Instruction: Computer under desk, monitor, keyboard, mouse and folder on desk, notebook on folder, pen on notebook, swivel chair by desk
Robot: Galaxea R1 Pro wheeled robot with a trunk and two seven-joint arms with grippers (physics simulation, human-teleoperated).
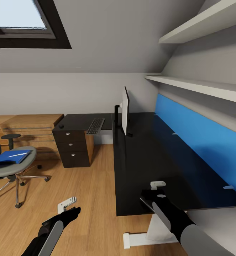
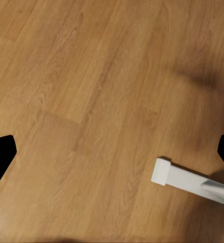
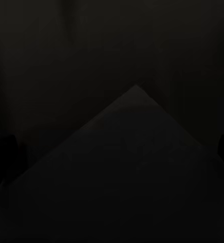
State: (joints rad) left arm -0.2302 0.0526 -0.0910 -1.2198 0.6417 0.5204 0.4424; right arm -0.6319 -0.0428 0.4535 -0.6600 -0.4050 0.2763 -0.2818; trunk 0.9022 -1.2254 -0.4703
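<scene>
The robot stands at the near end of the desk [image 1: 146,167], facing along its glossy black top. The monitor [image 1: 125,111] stands upright at the far part of the desk, seen edge-on. The keyboard [image 1: 95,126] lies left of the monitor on the far-left wing, and a small dark object, possibly the mouse [image 1: 61,126], sits at the wing's left edge above the drawer unit [image 1: 72,146].

The swivel chair [image 1: 9,167] stands well apart from the desk, at the left. The blue folder [image 1: 13,156] lies on its seat with a pale thin item on top, either the pen or the notebook; I cannot tell which.

Judgement: the folder transfer is the step in hand. The next move calls for turning left toward the chair and reaching to the seat.

The left gripper [image 1: 67,205] hangs low over the wood floor [image 2: 91,101]; the right gripper [image 1: 157,185] hovers over the near desk top. For both, I cannot tell how wide the fingers stand.

The left wrist view adds the white desk foot [image 2: 193,183] on the floor. The right wrist view gives dark desk surface without detail.
</scene>
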